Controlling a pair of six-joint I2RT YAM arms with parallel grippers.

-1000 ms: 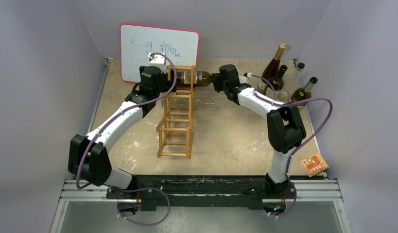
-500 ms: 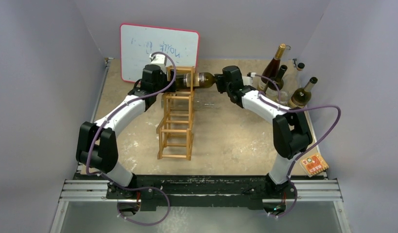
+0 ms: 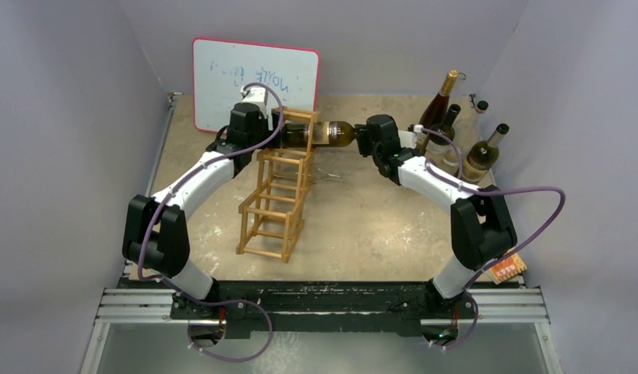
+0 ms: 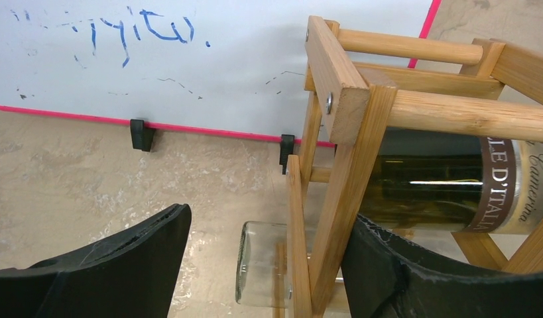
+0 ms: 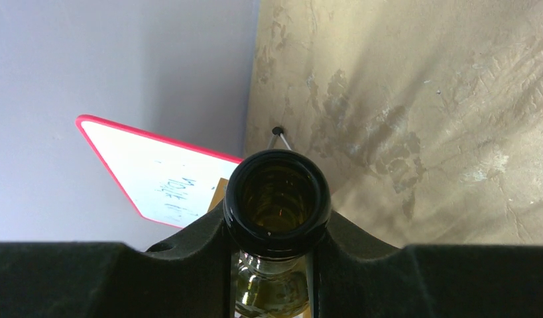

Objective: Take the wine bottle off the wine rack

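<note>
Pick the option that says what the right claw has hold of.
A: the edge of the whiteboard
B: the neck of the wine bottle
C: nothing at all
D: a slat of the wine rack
B: in the right wrist view the right claw is closed on either side of the wine bottle, on the neck just below its open mouth.

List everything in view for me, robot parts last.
wine rack: one, light tan wood, mid-table
wine bottle: one, dark green, lying in the rack's top opening
whiteboard: one, white with red edge, back left
spare bottles: at least three, mostly dark, upright, far right corner
clear glass item: one, low beside a rack post
small board: one, orange, near right edge
table: one, mottled beige
left hand: one, black, open, straddling a rack post
right hand: one, black, shut on the bottle's neck
</note>
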